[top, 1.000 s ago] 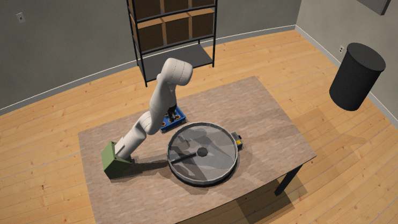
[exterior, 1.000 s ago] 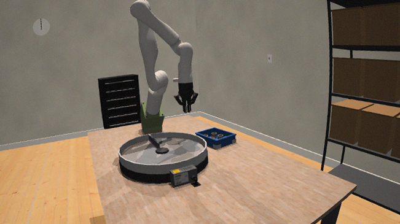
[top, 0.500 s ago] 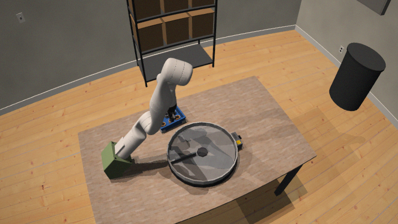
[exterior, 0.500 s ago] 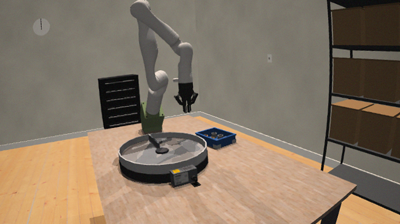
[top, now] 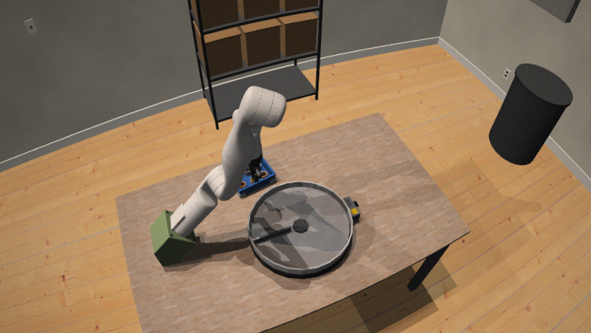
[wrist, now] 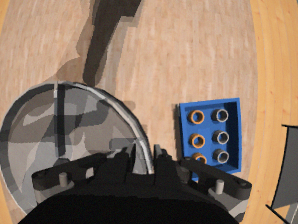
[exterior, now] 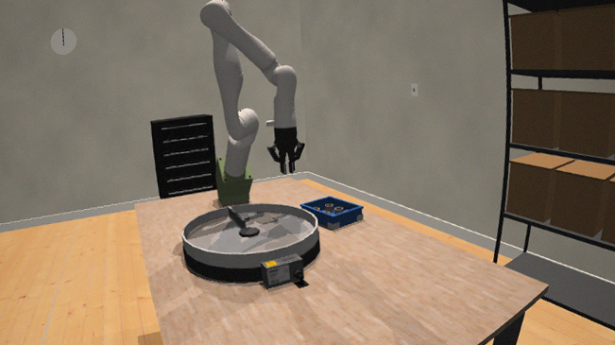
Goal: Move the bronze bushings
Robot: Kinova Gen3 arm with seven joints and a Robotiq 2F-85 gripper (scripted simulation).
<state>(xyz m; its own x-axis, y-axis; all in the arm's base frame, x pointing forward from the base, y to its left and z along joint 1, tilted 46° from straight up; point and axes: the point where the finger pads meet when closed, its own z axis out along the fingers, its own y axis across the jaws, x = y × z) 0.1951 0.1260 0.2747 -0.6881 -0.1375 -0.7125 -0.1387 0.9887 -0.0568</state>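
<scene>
A blue crate stands beside the turntable. In the wrist view, three bronze bushings, a far one, a middle one and a near one, stand upright in its left row. The near one is partly hidden by my gripper. Three steel bushings stand in the right row. The turntable's disc carries no bushings around its hub. My gripper is slightly open and empty, high above the table.
A raised rim surrounds the disc. A dark bar runs from the hub to the rim. A control box sits against the turntable's outer side. A shelf rack stands beyond the table.
</scene>
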